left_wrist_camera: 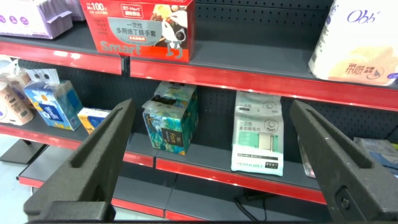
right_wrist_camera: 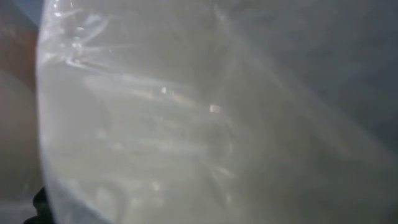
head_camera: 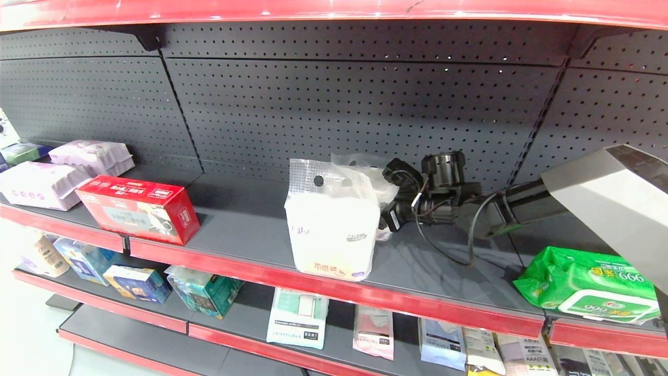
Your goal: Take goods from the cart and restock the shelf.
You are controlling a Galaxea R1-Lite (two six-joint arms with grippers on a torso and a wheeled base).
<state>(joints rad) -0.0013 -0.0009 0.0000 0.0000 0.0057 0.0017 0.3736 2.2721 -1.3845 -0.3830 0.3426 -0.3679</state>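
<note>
Found the white tissue pack [head_camera: 332,230] upright near the front edge of the upper shelf [head_camera: 235,219], long axis vertical, hang-tab on top. Made out the right gripper [head_camera: 390,210] just behind it toward the robot's right, the nearer one, tight against clear wrapping [right_wrist_camera: 186,124]; could not tell its hold, being hidden by the pack. Saw the left gripper [left_wrist_camera: 211,109] spread wide, empty, facing the lower shelves [left_wrist_camera: 214,155].
</note>
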